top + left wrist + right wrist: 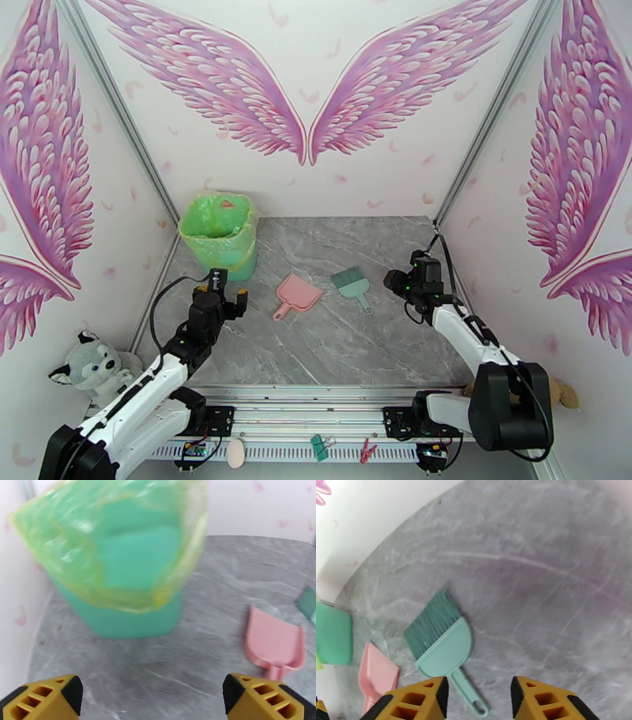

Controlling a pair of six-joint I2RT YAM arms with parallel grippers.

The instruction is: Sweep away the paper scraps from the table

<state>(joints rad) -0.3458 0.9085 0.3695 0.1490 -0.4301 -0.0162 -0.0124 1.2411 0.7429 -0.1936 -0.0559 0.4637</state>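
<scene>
The table [340,347] spreads its grey marble top between and ahead of both sets of fingers. Of the paper scraps [229,204], one orange bit shows in the mouth of the green-lined bin [220,229], which stands just beyond the left fingers [225,301] (the bit is too small to tell more). The left fingers are spread wide over the table with nothing between them. To their right lies the pink dustpan [299,295], and just beside it the teal brush [351,282], flat on the table with its handle toward the arms, near the right fingers [393,280]. These too stand apart and hold nothing. A plush husky [87,367] sits off the table behind the left fingers.
</scene>
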